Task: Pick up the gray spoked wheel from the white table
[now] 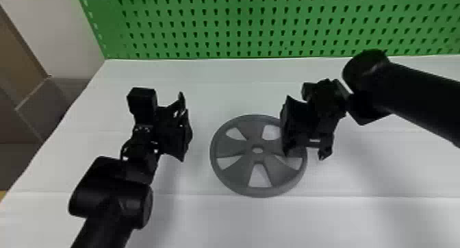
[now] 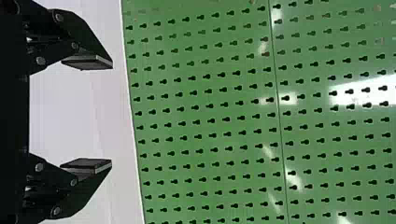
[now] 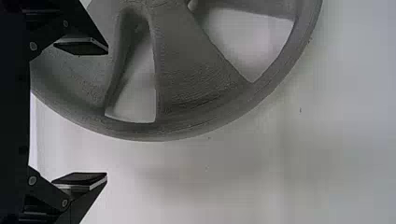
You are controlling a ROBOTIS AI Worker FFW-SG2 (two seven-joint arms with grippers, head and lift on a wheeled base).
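The gray spoked wheel [image 1: 234,147] lies flat on the white table [image 1: 212,220]. Over its right part is my right gripper [image 1: 284,127], covering some of the rim. My left gripper [image 1: 185,127] is left of the wheel, apart from it. In the right wrist view, the open right gripper [image 3: 107,113] has one finger over the wheel [image 3: 187,70] and the other beyond its rim, above bare tabletop. Open too, the left gripper [image 2: 111,114] holds nothing between its fingers and faces the green board.
A green perforated board [image 1: 205,28] stands along the table's back edge, and fills much of the left wrist view [image 2: 210,135]. Left of the table are a pale wall [image 1: 54,28] and a dark floor area.
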